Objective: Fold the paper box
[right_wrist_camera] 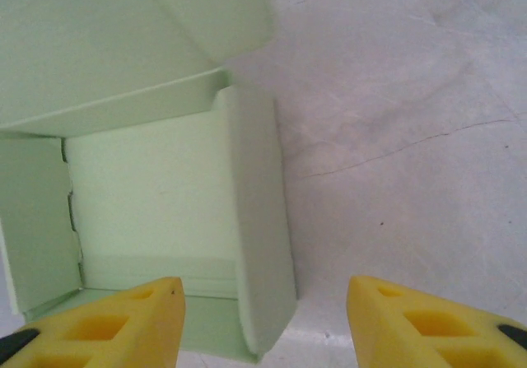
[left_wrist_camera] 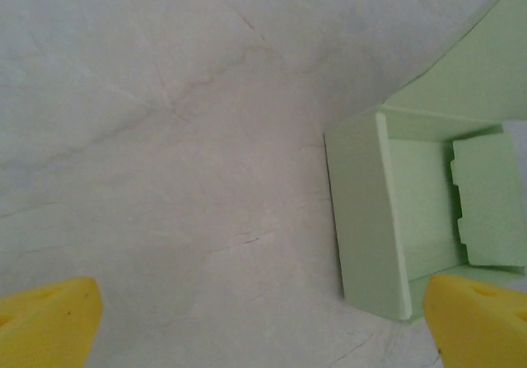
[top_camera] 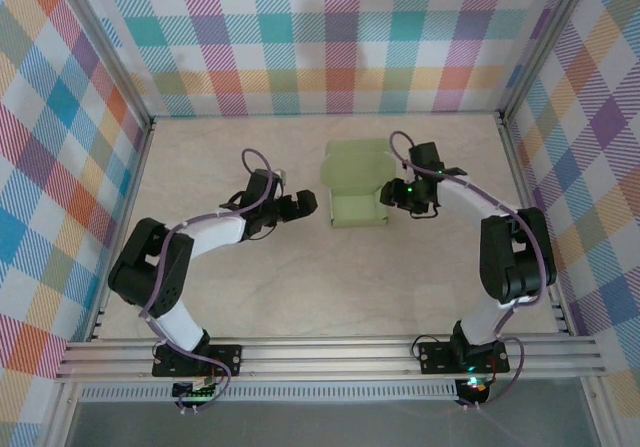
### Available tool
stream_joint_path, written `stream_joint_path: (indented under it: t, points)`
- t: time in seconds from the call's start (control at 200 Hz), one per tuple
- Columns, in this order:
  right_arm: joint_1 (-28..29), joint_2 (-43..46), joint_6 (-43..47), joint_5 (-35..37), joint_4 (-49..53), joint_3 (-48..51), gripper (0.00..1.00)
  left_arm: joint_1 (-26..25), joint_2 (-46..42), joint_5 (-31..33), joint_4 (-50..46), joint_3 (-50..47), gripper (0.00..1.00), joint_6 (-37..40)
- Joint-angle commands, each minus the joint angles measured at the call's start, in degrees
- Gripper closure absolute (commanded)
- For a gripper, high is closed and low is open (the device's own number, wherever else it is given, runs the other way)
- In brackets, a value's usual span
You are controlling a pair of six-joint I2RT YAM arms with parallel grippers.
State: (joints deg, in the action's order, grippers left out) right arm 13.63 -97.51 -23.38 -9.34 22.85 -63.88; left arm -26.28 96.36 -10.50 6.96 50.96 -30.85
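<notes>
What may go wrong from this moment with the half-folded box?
The right claw hangs open over the right wall of the paper box; unheld, that wall may spring outward. The lid flap stands open, and a push from the left claw might slide the light box instead of folding it.
</notes>
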Motion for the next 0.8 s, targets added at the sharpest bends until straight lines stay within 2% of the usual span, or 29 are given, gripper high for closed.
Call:
stream_joint_path:
  t: [0.0,0.13,0.315,0.535,0.62,0.795]
  points:
    - [-1.6,0.5,-1.9,-10.9,-7.1,1.5,0.47,-1.1,1.7,-3.7,2.9,3.1,0.00,0.0]
    - [-4.7,-2.1,-3.1,-18.8,-11.0,2.2,0.53,-1.4,4.9,-5.8,2.8,5.7,0.02,0.8]
    - [-10.2,-8.5,-7.7,-31.9,-19.5,3.3,0.54,-1.7,8.6,-8.4,4.0,7.7,0.19,0.4]
    - [-11.4,-13.3,-8.0,-36.1,-21.8,3.2,0.56,-2.6,12.9,-11.7,2.8,11.1,0.20,0.0]
    - [-11.5,-14.6,-8.6,-36.6,-22.7,3.5,0.58,-2.6,13.7,-11.9,3.9,11.0,0.26,-1.0]
    - [-11.5,-15.3,-8.7,-37.6,-23.6,3.9,0.60,-2.6,14.3,-11.6,4.1,11.0,0.30,-1.6]
